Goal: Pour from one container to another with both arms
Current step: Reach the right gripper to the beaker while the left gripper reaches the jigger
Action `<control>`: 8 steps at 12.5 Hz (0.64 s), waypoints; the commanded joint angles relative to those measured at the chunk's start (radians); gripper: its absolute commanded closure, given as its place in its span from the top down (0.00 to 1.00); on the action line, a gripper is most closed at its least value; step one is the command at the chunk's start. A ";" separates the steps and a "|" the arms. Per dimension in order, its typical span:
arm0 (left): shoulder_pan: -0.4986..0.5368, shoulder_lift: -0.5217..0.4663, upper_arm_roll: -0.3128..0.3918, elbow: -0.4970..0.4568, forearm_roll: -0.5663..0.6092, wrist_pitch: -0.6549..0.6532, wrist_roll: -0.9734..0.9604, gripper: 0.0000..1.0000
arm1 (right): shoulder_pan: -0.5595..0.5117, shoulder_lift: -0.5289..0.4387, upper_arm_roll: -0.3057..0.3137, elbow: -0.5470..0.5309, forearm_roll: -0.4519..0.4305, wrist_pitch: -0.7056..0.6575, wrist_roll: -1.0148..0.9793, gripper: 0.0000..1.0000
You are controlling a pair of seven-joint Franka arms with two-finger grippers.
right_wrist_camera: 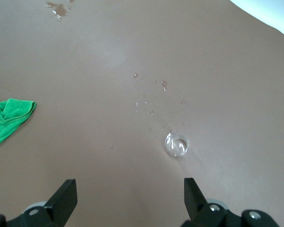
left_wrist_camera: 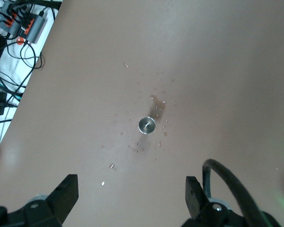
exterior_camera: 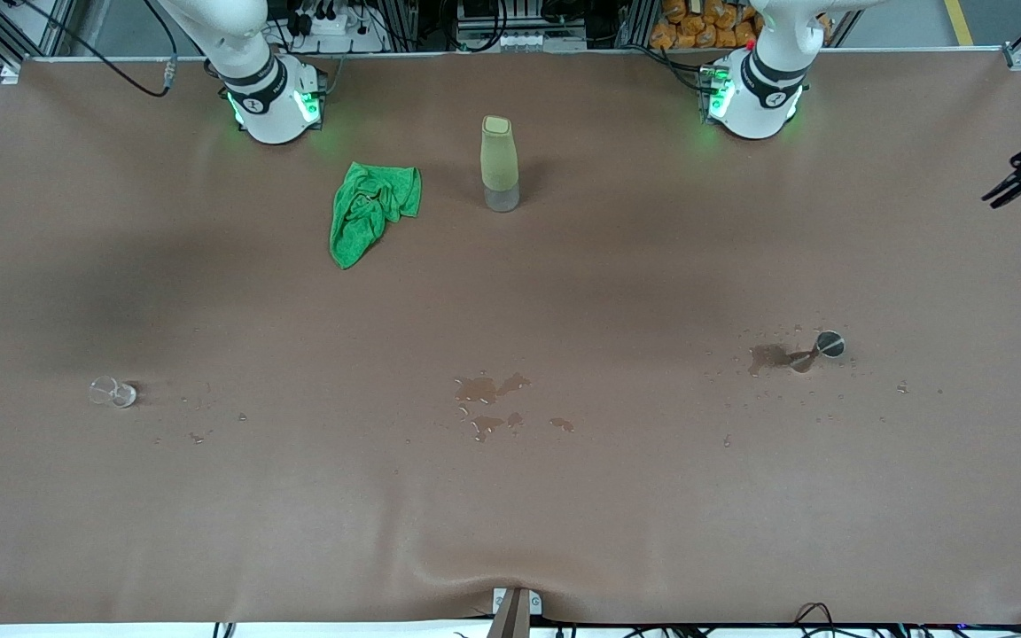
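A tall pale-green bottle (exterior_camera: 500,164) with a clear base stands upright between the two arm bases. Toward the right arm's end of the table sits a small clear glass (exterior_camera: 112,391) (right_wrist_camera: 177,144). A small round metal cup (exterior_camera: 830,344) (left_wrist_camera: 146,125) sits toward the left arm's end, beside a brown wet patch (exterior_camera: 770,356). My left gripper (left_wrist_camera: 131,191) hangs open high over the table, short of the metal cup. High up and short of the glass, my right gripper (right_wrist_camera: 130,191) is also open. Neither holds anything.
A crumpled green cloth (exterior_camera: 373,208) (right_wrist_camera: 7,118) lies near the right arm's base, beside the bottle. Brown wet spots (exterior_camera: 488,399) mark the middle of the table, and droplets lie scattered around the glass and the cup. Cables (left_wrist_camera: 14,42) run past the table's edge.
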 commanded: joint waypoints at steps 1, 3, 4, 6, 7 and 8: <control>0.094 0.003 -0.005 -0.036 -0.100 -0.009 0.076 1.00 | -0.076 0.133 0.023 0.054 0.145 -0.015 -0.203 1.00; 0.171 0.023 -0.005 -0.065 -0.182 -0.011 0.144 1.00 | -0.109 0.219 0.021 0.070 0.275 -0.015 -0.369 1.00; 0.198 0.031 -0.005 -0.088 -0.218 -0.011 0.185 1.00 | -0.126 0.255 0.021 0.091 0.316 -0.015 -0.412 1.00; 0.263 0.057 -0.005 -0.121 -0.275 -0.009 0.271 1.00 | -0.163 0.305 0.023 0.105 0.380 -0.001 -0.462 1.00; 0.287 0.075 -0.005 -0.133 -0.300 -0.009 0.317 1.00 | -0.178 0.325 0.023 0.105 0.426 -0.001 -0.506 1.00; 0.307 0.096 -0.005 -0.139 -0.314 -0.009 0.360 1.00 | -0.188 0.346 0.023 0.105 0.467 -0.001 -0.561 1.00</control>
